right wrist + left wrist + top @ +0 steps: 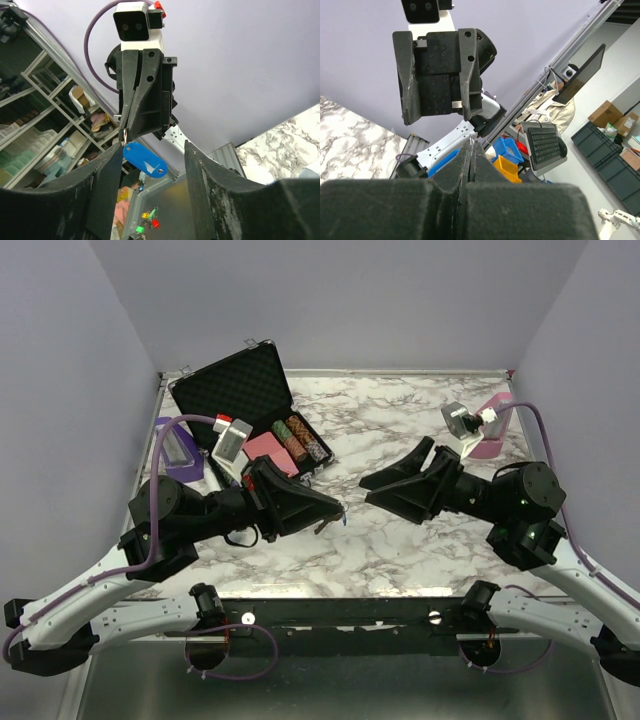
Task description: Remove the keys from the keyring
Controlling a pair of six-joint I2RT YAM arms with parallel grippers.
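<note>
My left gripper (338, 510) is shut above the middle of the marble table (400, 540). A thin sliver of metal (470, 142) sticks out between its pressed fingertips; whether it is the ring or the key I cannot tell. In the right wrist view the keyring's blue oval tag (145, 159) hangs from those tips (124, 131), and it shows as a blue speck (343, 521) from above. A dark key sticks out beneath the left fingertips. My right gripper (385, 480) faces the left one a short way off. It is open (153, 146) with nothing touching its fingers (410, 85).
An open black case (235, 390) with poker chips (300, 440) lies at the back left, close behind the left arm. A purple object (178, 455) sits at the left edge and a pink one (490, 440) at the back right.
</note>
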